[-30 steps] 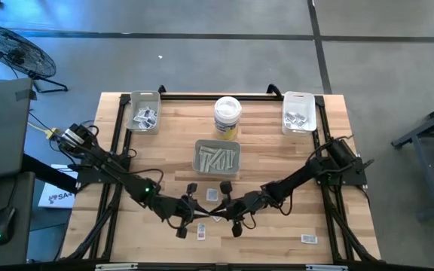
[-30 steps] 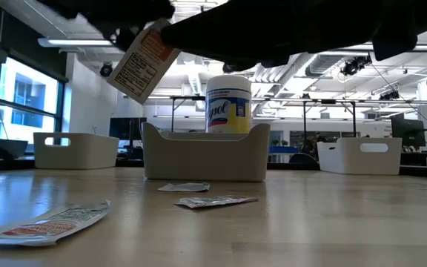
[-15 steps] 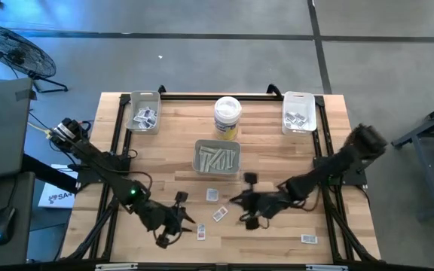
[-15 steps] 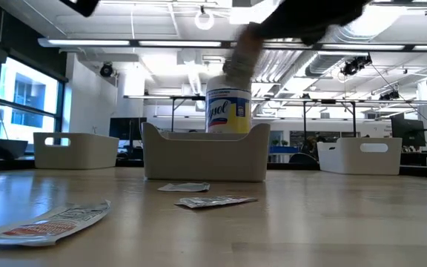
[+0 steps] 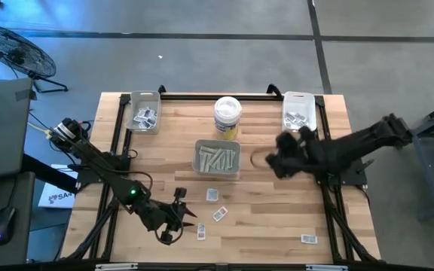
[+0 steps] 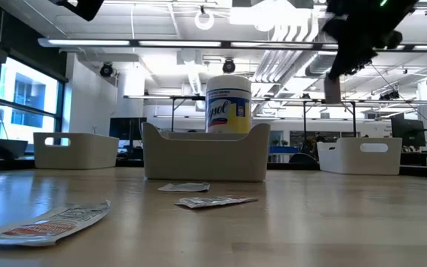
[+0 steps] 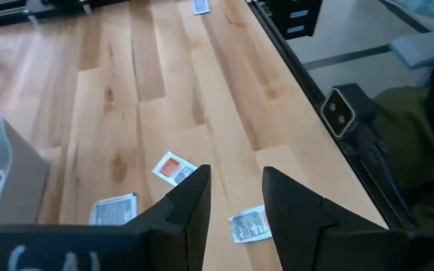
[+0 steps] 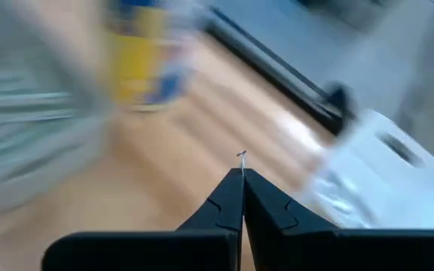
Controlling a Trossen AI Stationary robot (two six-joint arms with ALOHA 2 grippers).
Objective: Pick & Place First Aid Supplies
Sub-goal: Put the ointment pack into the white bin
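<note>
My right gripper (image 5: 276,159) is raised over the table right of the centre grey tray (image 5: 217,159) and is shut on a small paper packet (image 6: 333,90). The packet shows only as a sliver at the fingertips in the right wrist view (image 8: 241,155). My left gripper (image 5: 178,220) is partly open and empty, raised over the table's front left. Its fingers also show partly open in the left wrist view (image 7: 232,197). Loose packets lie flat on the wood (image 5: 212,195), (image 5: 219,214), (image 5: 201,232), (image 5: 308,239). My right gripper pinches the packet's upper edge (image 6: 334,78) between its two shut fingers, only at their free ends. The packet hangs below the fingers, clear of the table.
The white tub with a yellow label (image 5: 227,118) stands behind the centre tray, which holds long strips. A tray with packets stands at the far left (image 5: 144,113), another at the far right (image 5: 299,113). Bare wood lies between the trays.
My right gripper has risen from the front middle of the table and swung toward the far right tray, carrying the packet clear of the table. My left gripper has drawn back a little toward the table's left edge.
</note>
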